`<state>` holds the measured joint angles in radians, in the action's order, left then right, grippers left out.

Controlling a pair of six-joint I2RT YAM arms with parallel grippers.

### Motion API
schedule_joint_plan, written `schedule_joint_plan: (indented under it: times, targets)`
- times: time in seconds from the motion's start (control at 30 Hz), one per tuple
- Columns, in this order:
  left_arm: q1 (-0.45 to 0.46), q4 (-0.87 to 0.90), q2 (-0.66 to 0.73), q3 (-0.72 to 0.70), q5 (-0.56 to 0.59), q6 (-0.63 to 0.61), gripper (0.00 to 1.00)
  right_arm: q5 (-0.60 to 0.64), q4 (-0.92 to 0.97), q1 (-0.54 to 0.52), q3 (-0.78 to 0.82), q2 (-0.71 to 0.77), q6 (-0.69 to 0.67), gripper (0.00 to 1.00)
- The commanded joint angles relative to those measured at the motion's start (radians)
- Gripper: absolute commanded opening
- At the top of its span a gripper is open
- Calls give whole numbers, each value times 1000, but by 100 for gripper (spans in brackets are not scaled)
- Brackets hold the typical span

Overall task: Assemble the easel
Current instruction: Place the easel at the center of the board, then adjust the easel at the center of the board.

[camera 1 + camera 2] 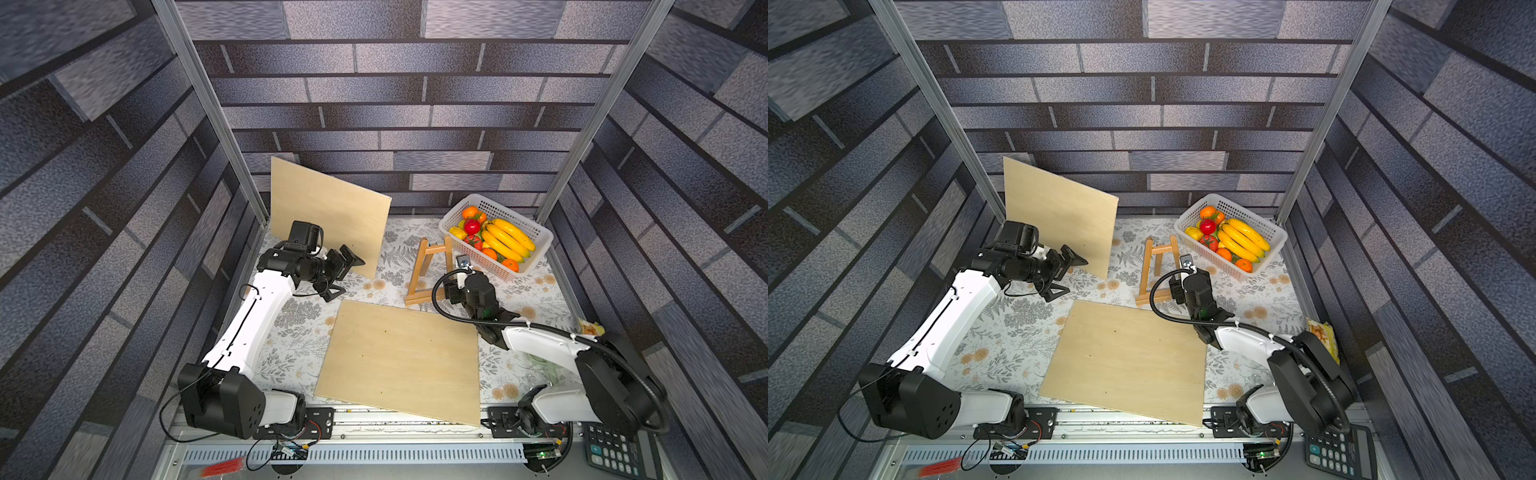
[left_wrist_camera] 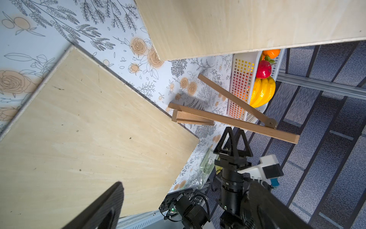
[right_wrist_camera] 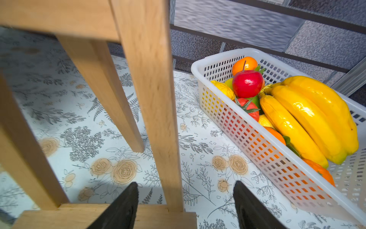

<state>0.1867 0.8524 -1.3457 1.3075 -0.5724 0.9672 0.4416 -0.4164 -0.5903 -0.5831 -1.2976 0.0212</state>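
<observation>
The wooden easel (image 1: pixel 417 268) stood upright on the floral table cover (image 1: pixel 291 332), between a plywood board (image 1: pixel 328 216) propped up at the back and a white basket (image 3: pixel 217 111) of fruit. We saw the right gripper (image 3: pixel 185 182) just beside it, its fingers (image 3: pixel 126 204) apart on either side of one leg, not clamping. A second plywood board (image 1: pixel 399 357) lay flat nearer the front. The left gripper (image 1: pixel 345 276) hovered by the propped board, spread wide and empty.
</observation>
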Motion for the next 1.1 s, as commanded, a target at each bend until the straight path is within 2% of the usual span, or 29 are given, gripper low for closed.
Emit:
schedule_joint_plan:
  times: [0.0,0.13,0.23,0.37,0.43,0.53,0.63,0.67,0.83,1.07]
  targets:
    - [16,-13,11,2,10,-40,100,-37,325,2,-86,138,216,77]
    - [60,-20,-6,57,42,-82,100,-212,726,4,-254,251,498,76]
    - [114,-13,-49,136,69,-120,100,-317,943,31,-388,273,588,77]
    - [197,3,-117,243,93,-176,100,-583,1200,218,-583,179,645,78]
    - [238,12,-153,288,100,-202,100,-662,1317,307,-670,96,630,78]
    - [277,-6,-191,322,95,-214,100,-783,1270,395,-721,31,623,83]
    - [300,-16,-231,378,91,-213,100,-933,1198,480,-780,-93,666,98]
    - [306,-14,-249,408,91,-213,100,-958,1201,497,-816,-147,671,100]
    - [356,54,-360,595,109,-264,100,-1077,1231,534,-997,-359,699,100]
    - [399,145,-528,848,128,-329,100,-1233,1234,544,-1215,-582,834,100]
